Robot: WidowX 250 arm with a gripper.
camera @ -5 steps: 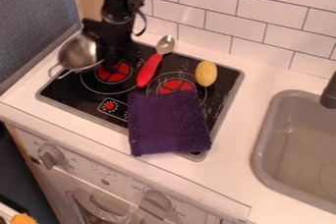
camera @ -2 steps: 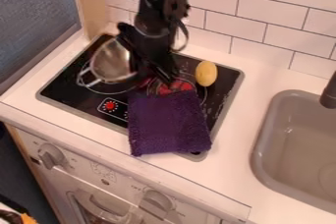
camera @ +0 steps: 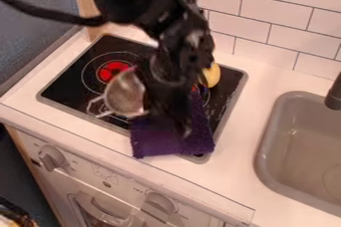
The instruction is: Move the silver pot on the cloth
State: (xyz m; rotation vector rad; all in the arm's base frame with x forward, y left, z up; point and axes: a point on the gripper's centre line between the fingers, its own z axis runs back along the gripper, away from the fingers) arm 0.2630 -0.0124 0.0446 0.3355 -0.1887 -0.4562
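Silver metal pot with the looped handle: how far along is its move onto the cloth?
Done: the silver metal pot looks picked up, tilted beside the black gripper. In hand: it appears held at the upper-left edge of the dark purple cloth. Left: bring it fully over the cloth, lower it and let go.

And there's the pot (camera: 124,95), held by the gripper (camera: 169,117) over the stove (camera: 72,80), with the cloth (camera: 158,144) partly blocked from view!

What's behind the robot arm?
Bits of a yellow oval thing, purple cloth, black stovetop and tiled wall show around the arm. The rest is covered, so I can't tell.
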